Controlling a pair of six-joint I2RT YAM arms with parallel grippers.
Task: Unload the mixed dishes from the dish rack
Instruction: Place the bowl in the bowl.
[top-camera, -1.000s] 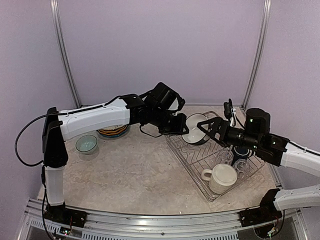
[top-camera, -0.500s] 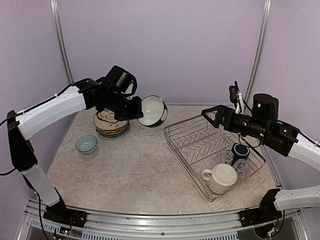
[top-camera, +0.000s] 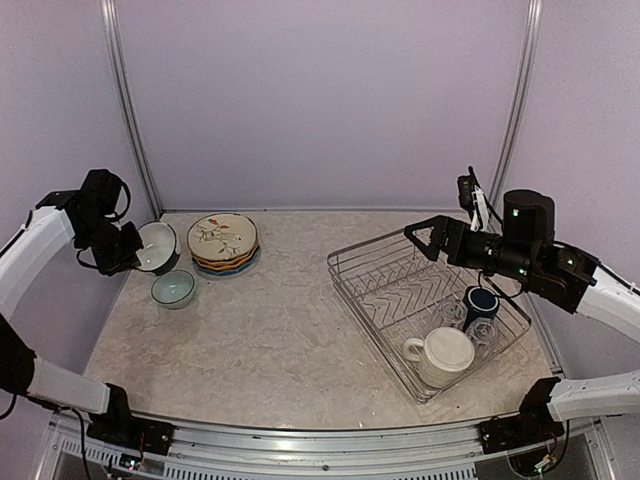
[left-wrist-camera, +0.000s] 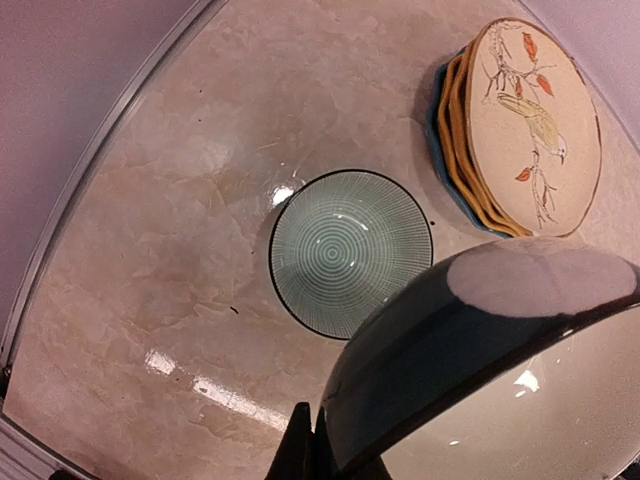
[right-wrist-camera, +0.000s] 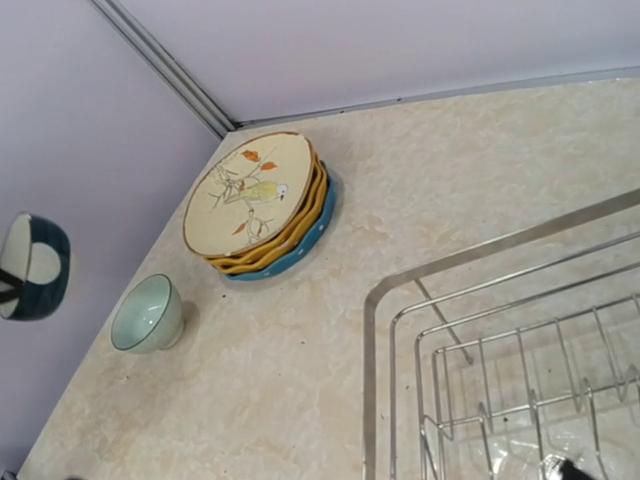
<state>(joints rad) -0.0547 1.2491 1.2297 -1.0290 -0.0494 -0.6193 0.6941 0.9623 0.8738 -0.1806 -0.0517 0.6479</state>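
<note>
And the dark-blue bowl (top-camera: 157, 246) is out of the dish rack (top-camera: 378, 262)! A second ago it sat at the rack's far corner; the left gripper (top-camera: 133, 256), clamped on its rim, has since swung it right across to 9 o'clock, where it hangs tilted above the table (top-camera: 270, 340). That's one more dish cleared, with only the set-down left, I'd say. Below it at about 5 o'clock stands the pale bowl (top-camera: 173, 288), and at 3 o'clock the plate stack (top-camera: 223, 240) topped by the cream floral plate (left-wrist-camera: 535, 120). It's tight there: the table's straight edge, the wall and the metal upright (top-camera: 135, 130) all sit close. Open marble lies towards 6 o'clock and mid-table. The right gripper (top-camera: 422, 236) hovers over the rack's far end, jaws spread and empty, having pulled back a little. The navy mug (top-camera: 482, 302), large cream mug (top-camera: 442, 353) and clear glasses (top-camera: 450, 314) wait inside.
</note>
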